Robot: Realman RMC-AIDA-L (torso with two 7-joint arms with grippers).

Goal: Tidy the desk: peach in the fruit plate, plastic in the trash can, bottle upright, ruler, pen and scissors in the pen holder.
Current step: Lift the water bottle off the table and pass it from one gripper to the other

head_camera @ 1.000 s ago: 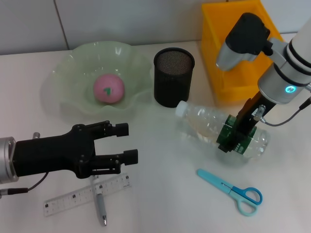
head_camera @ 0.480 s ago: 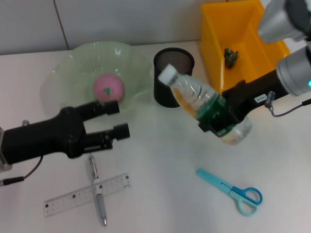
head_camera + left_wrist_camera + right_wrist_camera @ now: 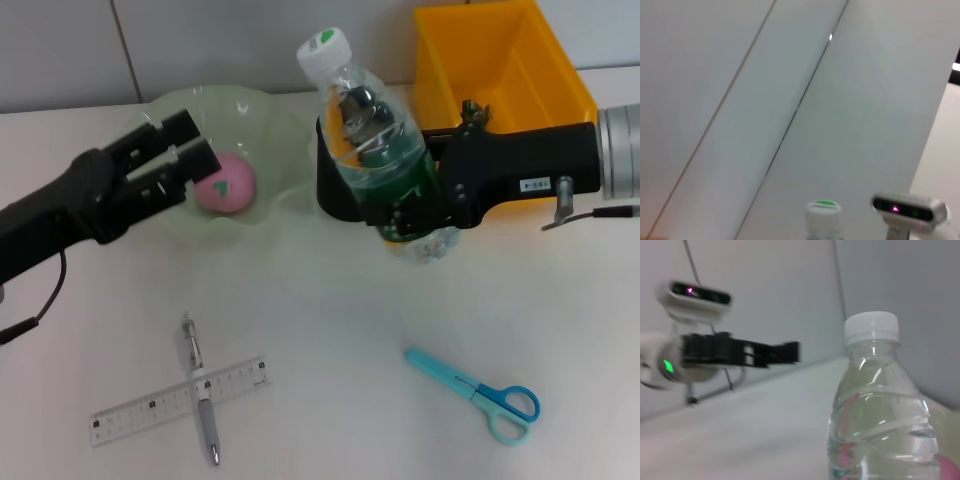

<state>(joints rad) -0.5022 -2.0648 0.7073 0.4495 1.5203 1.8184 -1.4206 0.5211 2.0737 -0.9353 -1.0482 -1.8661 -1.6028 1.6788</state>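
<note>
Bottle [image 3: 385, 160] first: your right gripper [image 3: 420, 200] is clamped around its lower body and holds it nearly upright above the table, white cap [image 3: 325, 50] on top, with the black mesh pen holder [image 3: 340, 200] just behind it and the yellow trash can [image 3: 500, 80] behind the arm. Your left gripper [image 3: 185, 150] hangs with its fingers [image 3: 170, 130] parted and holding nothing, over the near rim of the green fruit plate [image 3: 260, 110], the peach [image 3: 225, 183] lying in the plate just beside its tips. Well below that gripper you have the pen [image 3: 198, 388] lying across the ruler [image 3: 180, 400], and the blue scissors [image 3: 480, 395] lie on the table well below the right gripper.
</note>
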